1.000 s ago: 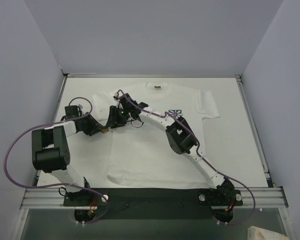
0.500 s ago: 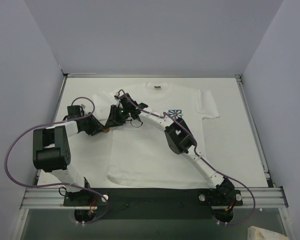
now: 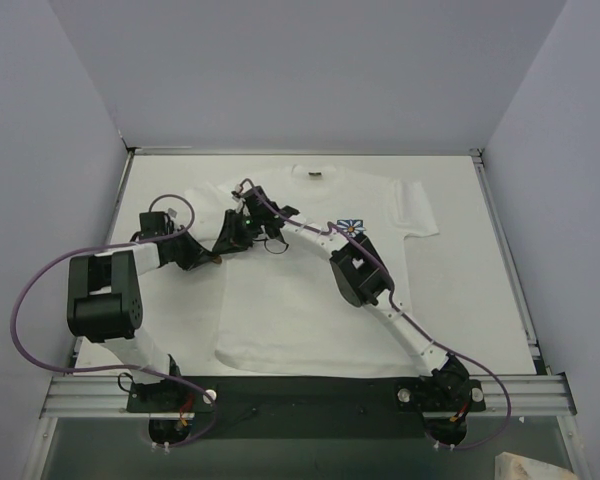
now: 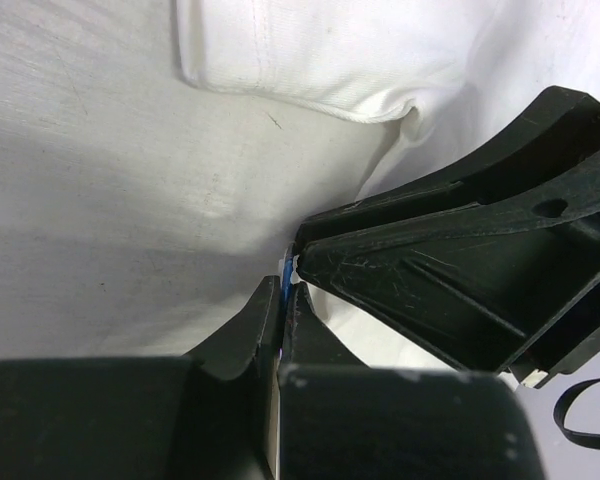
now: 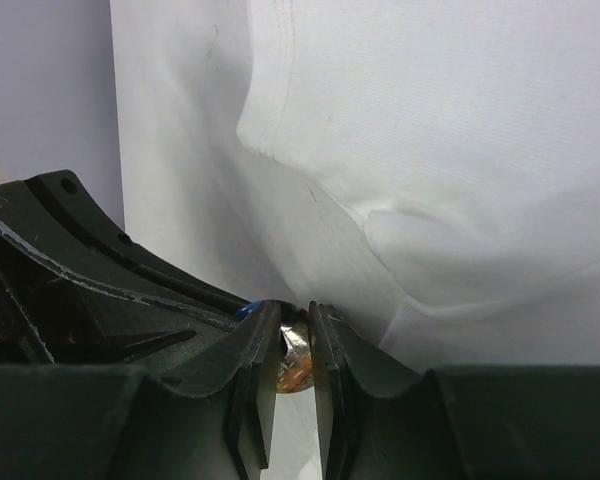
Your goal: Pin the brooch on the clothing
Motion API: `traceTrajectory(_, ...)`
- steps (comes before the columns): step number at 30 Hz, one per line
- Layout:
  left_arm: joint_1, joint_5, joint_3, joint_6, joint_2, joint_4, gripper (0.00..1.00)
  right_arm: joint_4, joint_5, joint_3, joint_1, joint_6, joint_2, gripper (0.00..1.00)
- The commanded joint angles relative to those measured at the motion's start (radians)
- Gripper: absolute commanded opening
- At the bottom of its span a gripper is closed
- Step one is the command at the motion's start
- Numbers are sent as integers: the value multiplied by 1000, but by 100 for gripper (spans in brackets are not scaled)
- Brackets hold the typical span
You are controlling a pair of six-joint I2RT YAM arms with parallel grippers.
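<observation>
The brooch (image 5: 294, 362), a brownish-gold disc, sits low in the centre of the right wrist view. It is pinched on edge by the left gripper, whose jaws are pressed together. The right gripper meets it tip to tip, jaws slightly open around the disc. A blue-and-white sliver (image 4: 285, 268) shows at their tips, and we cannot tell what it is.

In the top view both grippers meet at centre-left of the frame, beside the sleeve (image 3: 202, 205) of the T-shirt (image 3: 310, 300). This is well apart from the flower print (image 3: 351, 228). The shirt lies flat on the worktop (image 3: 470, 300).

Risks, in our judgement:
- The disc is held by its thin edge alone, so a slight twist or a nudge from the opposing tips could rotate it or drop it.
- The two sets of tips are so close that they could knock each other in a small correction.
- The cloth is loose and unheld, so pressing the pin in could drag or bunch it instead of piercing it.
- We cannot see the pin's direction.
</observation>
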Motion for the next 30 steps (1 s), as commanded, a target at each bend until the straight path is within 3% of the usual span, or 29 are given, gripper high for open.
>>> traceTrajectory(1, -7, -46, 6, 24, -16, -46, 0, -3, -31, -51, -26, 21, -66, 22)
traceTrajectory(7, -7, -45, 52, 44, -129, -118, 0, 122, -71, -152, -120, 90, -233, 28)
traceTrajectory(11, -19, -33, 113, 80, -216, -191, 0, 145, -100, -241, -192, 83, -364, 41)
traceTrajectory(14, -77, -81, 159, 123, -272, -289, 0, 153, -97, -408, -241, 72, -494, 49)
traceTrajectory(19, -344, -370, 272, 200, -318, -467, 0, 115, -64, -699, -384, -8, -741, 57)
traceTrajectory(22, -439, -531, 291, 220, -316, -527, 0, 34, -13, -857, -446, -110, -876, 64)
traceTrajectory(26, -612, -721, 291, 240, -271, -599, 0, -122, 84, -1037, -464, -221, -1019, 77)
traceTrajectory(30, -754, -927, 297, 229, -197, -681, 0, -178, 124, -1164, -434, -272, -1115, 78)
